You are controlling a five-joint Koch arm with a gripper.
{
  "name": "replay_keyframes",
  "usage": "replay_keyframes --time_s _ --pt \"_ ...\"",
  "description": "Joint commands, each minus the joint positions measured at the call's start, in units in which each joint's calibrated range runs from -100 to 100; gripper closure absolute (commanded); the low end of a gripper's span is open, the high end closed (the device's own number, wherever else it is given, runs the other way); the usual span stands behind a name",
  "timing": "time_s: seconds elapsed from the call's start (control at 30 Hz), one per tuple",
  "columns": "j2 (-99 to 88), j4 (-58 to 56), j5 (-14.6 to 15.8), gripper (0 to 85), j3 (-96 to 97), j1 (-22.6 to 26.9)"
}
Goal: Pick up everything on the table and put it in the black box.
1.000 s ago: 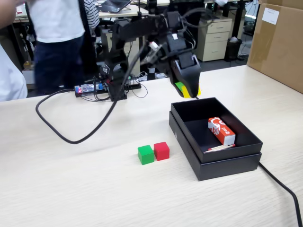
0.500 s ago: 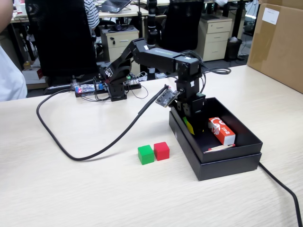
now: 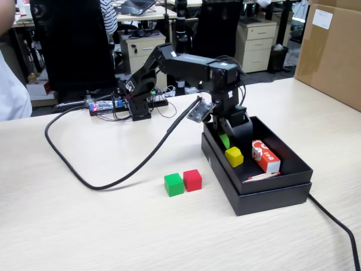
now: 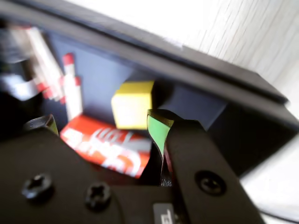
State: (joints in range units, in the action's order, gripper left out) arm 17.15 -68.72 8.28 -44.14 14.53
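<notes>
Two light, rigid cubes left on the table.
Near, small green cube (image 3: 174, 184) touches small red cube (image 3: 192, 180); grip each by opposite flat faces. Beyond, small yellow cube (image 3: 234, 156) lies in shallow matte-black box (image 3: 271, 195); gripper (image 3: 230, 139) above stands parted, empty.

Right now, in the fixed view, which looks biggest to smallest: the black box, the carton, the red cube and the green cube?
1. Black box
2. Carton
3. Green cube and red cube: they look alike, so no ranking.

Two cubes (image 3: 183, 182) on table (image 3: 84, 226) (touching), left of box (image 3: 265, 195), third cube (image 3: 234, 156) inside
</notes>
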Motion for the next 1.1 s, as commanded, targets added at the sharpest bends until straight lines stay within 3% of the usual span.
replay_keyframes --time_s 0.0,0.17,0.37,0.63,1.07 --pt "-14.8 -0.1 -0.3 44.8 -2.0 -0.7" --pt "-29.0 -0.1 -1.4 40.0 1.9 -3.3" --pt "-31.3 -0.1 -3.5 37.0 8.5 -7.4" --pt "-20.5 0.0 -4.2 36.4 10.7 -10.8" --pt "0.0 0.1 -4.2 37.0 4.4 -11.0"
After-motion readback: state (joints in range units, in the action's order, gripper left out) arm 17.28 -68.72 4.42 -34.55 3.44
